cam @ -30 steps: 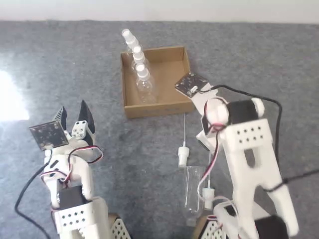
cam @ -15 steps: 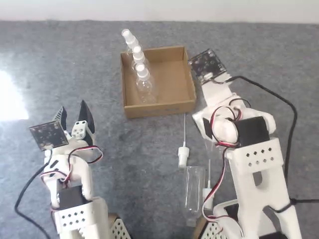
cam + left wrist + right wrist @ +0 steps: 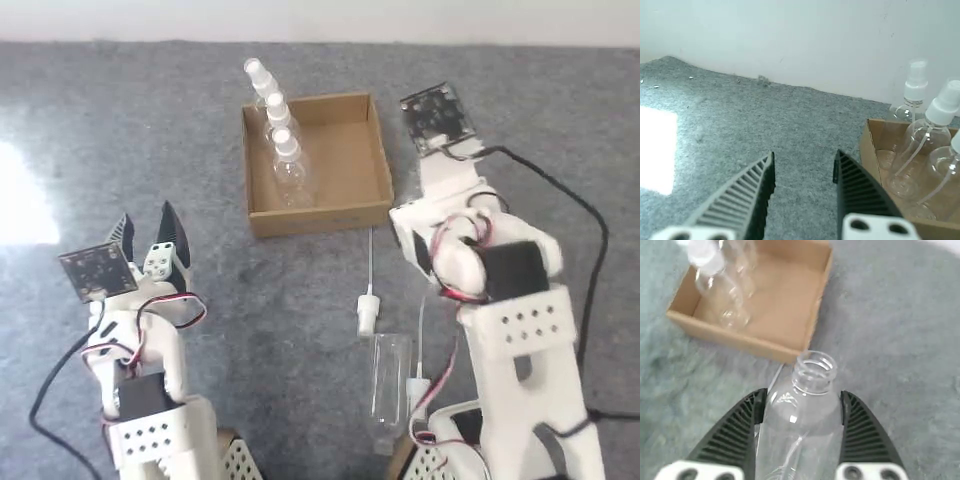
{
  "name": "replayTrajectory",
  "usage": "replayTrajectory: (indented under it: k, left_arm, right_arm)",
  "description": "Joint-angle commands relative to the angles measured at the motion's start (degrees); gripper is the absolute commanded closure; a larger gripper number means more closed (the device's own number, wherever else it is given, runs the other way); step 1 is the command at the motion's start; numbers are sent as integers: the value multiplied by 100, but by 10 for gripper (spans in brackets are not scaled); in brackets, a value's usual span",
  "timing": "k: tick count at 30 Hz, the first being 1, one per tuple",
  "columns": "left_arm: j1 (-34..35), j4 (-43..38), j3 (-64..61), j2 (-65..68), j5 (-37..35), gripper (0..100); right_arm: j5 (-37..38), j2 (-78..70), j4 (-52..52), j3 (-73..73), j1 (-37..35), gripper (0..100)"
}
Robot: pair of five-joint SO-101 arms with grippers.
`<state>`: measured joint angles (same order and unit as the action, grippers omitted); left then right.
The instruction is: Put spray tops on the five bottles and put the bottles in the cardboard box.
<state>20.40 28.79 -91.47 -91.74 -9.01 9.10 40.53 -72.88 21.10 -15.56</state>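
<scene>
My right gripper point(image 3: 802, 397) is shut on a clear uncapped bottle point(image 3: 802, 400), its open neck pointing toward the cardboard box point(image 3: 742, 337). In the high view the box point(image 3: 320, 218) holds three bottles with spray tops point(image 3: 287, 165) along one side. The right arm point(image 3: 470, 250) stands just beside the box. A loose spray top point(image 3: 367, 312) with a long tube lies on the mat in front of the box. Another uncapped bottle point(image 3: 388, 385) lies nearer the arm bases, a second spray top point(image 3: 418, 388) beside it. My left gripper point(image 3: 804, 165) is open and holds nothing; in the high view the left gripper point(image 3: 145, 232) is well away from the box.
Grey felt covers the table, with a white wall along its far edge. From the left wrist, the box wall point(image 3: 866, 145) and the capped bottles point(image 3: 920, 145) stand ahead to one side. Open mat lies between the two arms.
The right arm has swung away from the box front toward the box's outer side, carrying the uncapped bottle. The left arm has not moved.
</scene>
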Motion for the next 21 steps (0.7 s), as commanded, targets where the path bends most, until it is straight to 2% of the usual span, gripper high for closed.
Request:
replayTrajectory:
  k: [1,6,12,16,21]
  left_arm:
    - [35,-158,75,35,44,816]
    - [0,-158,75,35,44,816]
    - [-18,-123,101,35,35,815]
    - [-18,-70,189,35,26,814]
    - [-563,1178,813,35,26,775]
  right_arm:
    - [-70,787,611,563,242,932]
    - [-70,1508,1596,1758,303,932]
    - [-70,1982,2062,2505,338,932]
    - [-281,2316,2484,2910,778,932]
    - [-976,2695,3090,3534,1279,929]
